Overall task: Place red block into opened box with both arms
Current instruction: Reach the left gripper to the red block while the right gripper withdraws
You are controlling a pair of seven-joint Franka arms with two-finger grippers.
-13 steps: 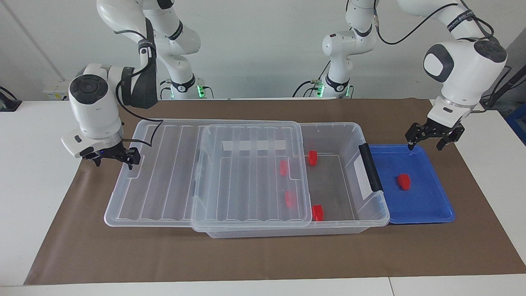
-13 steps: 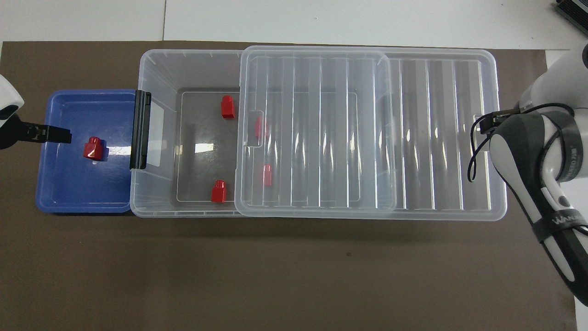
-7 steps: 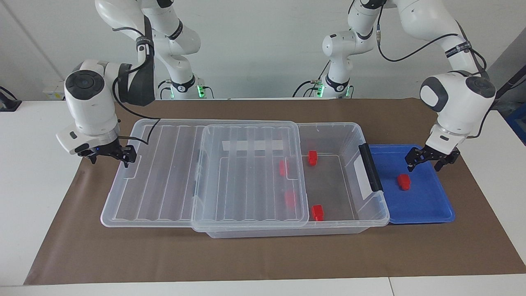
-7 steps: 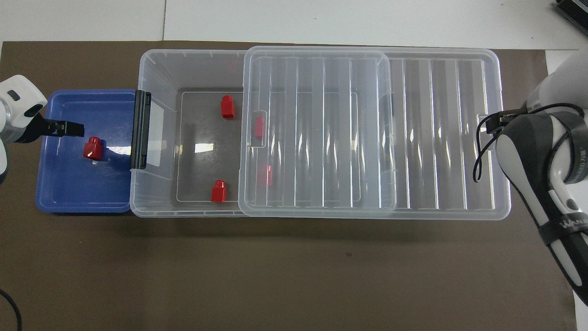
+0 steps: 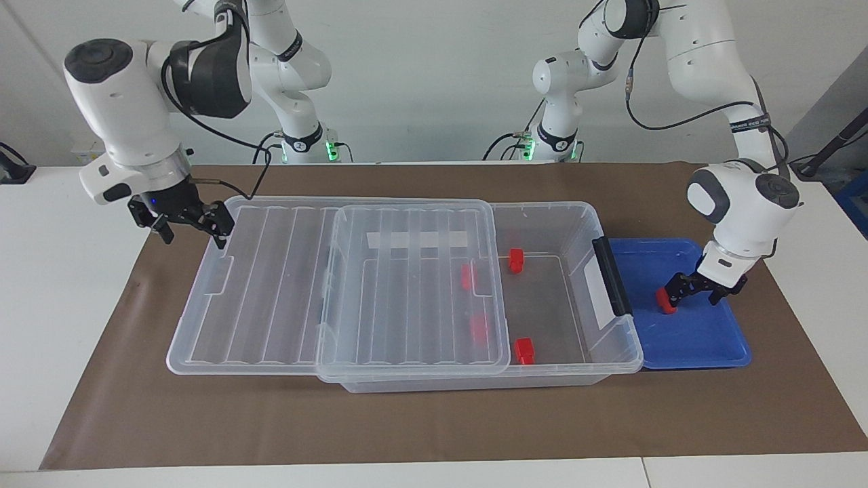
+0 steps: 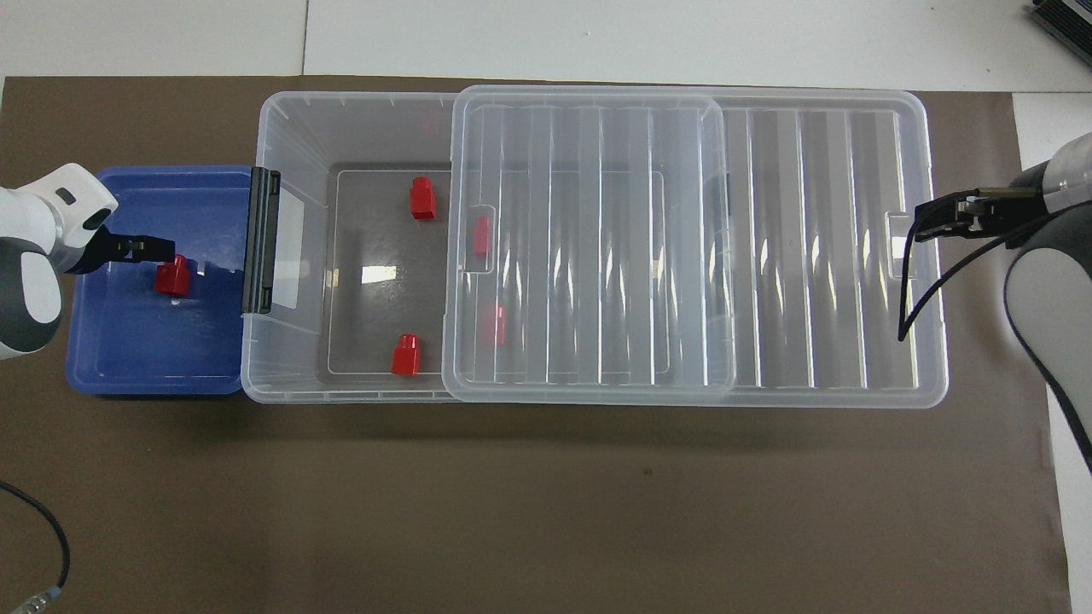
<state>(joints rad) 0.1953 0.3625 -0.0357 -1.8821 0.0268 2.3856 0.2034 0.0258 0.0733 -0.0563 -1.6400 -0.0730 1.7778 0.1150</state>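
One red block [image 5: 664, 301] [image 6: 173, 277] lies in the blue tray [image 5: 705, 339] [image 6: 145, 358]. My left gripper [image 5: 693, 293] [image 6: 141, 249] is down in the tray, open, with its box-side fingertip right at the block; I cannot tell if they touch. The clear box [image 5: 583, 210] [image 6: 341, 102] has its ribbed lid [image 5: 258, 291] [image 6: 810, 256] slid toward the right arm's end, leaving the tray end uncovered. Two red blocks [image 5: 516, 259] [image 5: 523, 350] lie in the uncovered part and two more show under the lid. My right gripper [image 5: 193, 234] [image 6: 938, 217] hangs open over the lid's outer end.
The box's black handle [image 5: 612, 276] [image 6: 261, 240] stands between the tray and the box's inside. The lid overhangs the box toward the right arm's end. Brown paper covers the table, with bare table along the edge farthest from the robots.
My left gripper has come down into the tray to the red block. My right gripper has risen. The lid slid slightly toward the right arm's end.
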